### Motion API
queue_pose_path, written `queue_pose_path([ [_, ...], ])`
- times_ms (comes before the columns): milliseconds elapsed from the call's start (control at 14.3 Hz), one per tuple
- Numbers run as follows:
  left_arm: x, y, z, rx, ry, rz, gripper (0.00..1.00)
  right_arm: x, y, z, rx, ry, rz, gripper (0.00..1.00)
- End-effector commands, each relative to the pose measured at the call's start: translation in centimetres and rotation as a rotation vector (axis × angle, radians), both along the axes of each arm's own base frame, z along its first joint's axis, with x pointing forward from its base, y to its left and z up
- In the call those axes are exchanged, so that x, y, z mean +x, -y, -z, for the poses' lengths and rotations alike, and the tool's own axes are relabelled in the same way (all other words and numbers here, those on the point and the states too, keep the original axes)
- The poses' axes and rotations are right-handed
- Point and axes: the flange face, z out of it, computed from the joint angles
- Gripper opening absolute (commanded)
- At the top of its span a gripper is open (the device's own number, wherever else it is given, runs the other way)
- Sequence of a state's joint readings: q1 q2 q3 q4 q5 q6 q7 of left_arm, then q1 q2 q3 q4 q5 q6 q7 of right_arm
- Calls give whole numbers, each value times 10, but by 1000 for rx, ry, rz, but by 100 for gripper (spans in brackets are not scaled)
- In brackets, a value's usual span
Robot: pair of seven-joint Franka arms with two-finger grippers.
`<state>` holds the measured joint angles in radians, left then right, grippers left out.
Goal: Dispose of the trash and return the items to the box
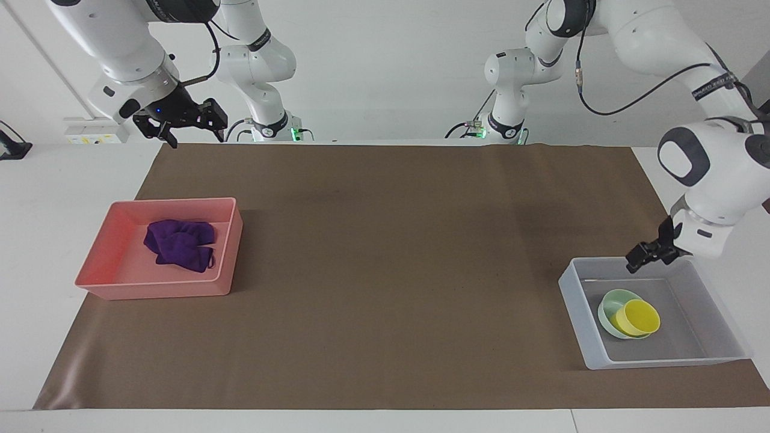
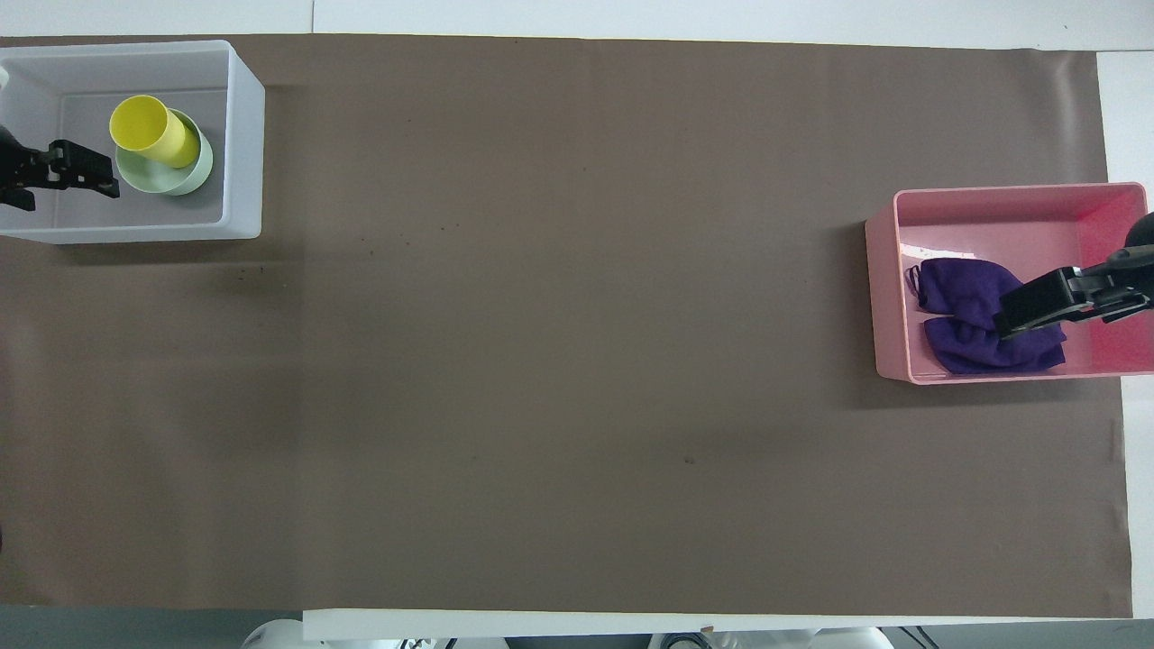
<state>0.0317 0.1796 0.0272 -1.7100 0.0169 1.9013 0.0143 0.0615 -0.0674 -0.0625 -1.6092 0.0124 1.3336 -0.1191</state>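
My left gripper (image 1: 637,260) hangs in the air over the translucent box (image 1: 574,300), holding nothing, its fingers spread apart. That box sits at the left arm's end of the table, toward the corner away from the robots. Inside it, the mint-green bowl (image 1: 609,307) rests on the floor, and the yellow cup (image 1: 641,317) sits in the bowl, tilted, its open mouth showing. In the overhead view my left gripper (image 2: 86,169) shows just beside the bowl (image 2: 185,176) and the cup (image 2: 149,135), apart from both.

My right gripper (image 1: 180,120) waits raised near the robots' edge at the right arm's end of the table; its fingers look parted and hold nothing. From overhead it (image 2: 1028,311) covers part of the purple cloth (image 2: 960,311). That cloth (image 1: 178,243) lies crumpled in the salmon-pink tray (image 1: 96,270), which stands at the right arm's end on the brown mat (image 1: 385,252).
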Motion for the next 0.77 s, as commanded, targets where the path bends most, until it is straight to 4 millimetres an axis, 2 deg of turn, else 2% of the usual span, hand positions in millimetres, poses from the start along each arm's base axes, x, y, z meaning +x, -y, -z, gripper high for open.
queue_pose_path([
  [0, -91, 33, -34, 13, -55, 86, 100, -3, 4, 1, 17, 3, -9, 99],
  [140, -110, 70, -62, 15, -70, 146, 100, -3, 3, 1, 17, 3, -11, 99],
  [279, -99, 83, -107, 15, -55, 168, 100, -3, 3, 1, 17, 3, -11, 99],
  [419, -75, 85, -136, 12, -37, 163, 100, -3, 4, 1, 15, 3, -9, 99],
  [558, -66, 79, -142, 4, -26, 149, 100, -3, 3, 1, 17, 3, -11, 99],
  [698, -66, 79, -141, 4, -29, 150, 100, -3, 4, 1, 15, 3, -9, 99],
])
